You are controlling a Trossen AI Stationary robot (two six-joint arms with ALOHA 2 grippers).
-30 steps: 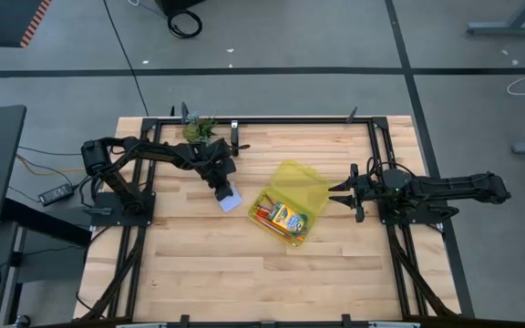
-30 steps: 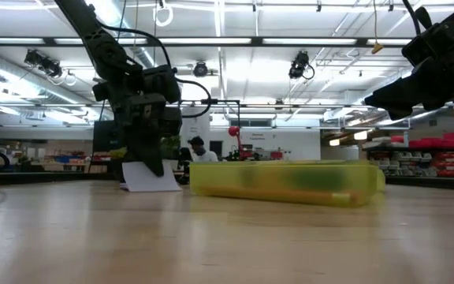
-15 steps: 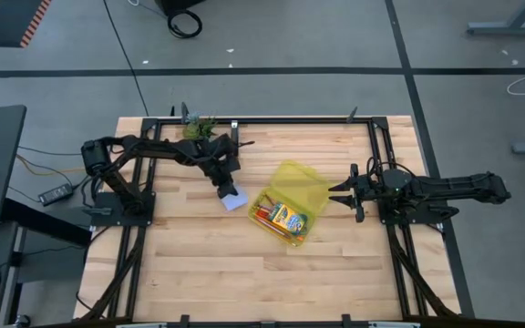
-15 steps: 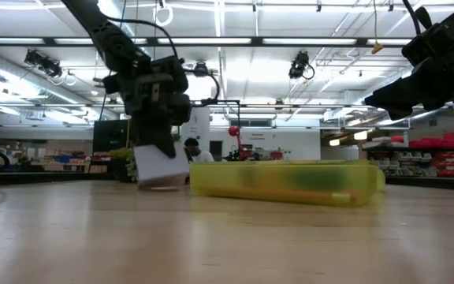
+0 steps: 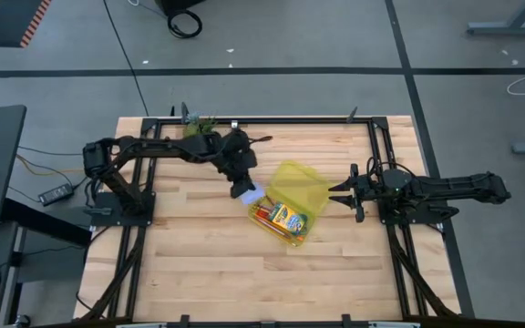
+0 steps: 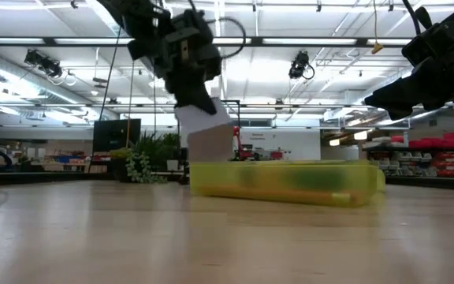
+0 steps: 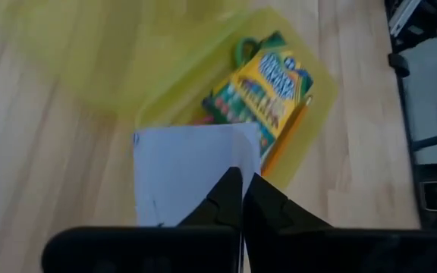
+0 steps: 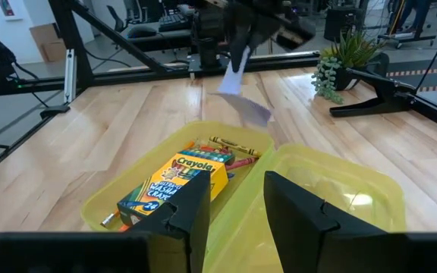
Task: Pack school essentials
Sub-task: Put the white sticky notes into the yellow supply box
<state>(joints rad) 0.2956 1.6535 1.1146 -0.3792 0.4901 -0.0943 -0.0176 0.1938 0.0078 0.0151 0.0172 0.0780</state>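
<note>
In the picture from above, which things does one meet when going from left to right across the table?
Green leafy plant → left hand, shut on the small white-and-blue pad → open yellow case holding the crayon box → right hand, open, waiting beside the case.

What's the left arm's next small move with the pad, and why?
Probably carry it a little farther over the open yellow case and lower it. The left gripper is shut on the white pad, lifted off the table at the case's edge, with the crayon box already inside.
</note>
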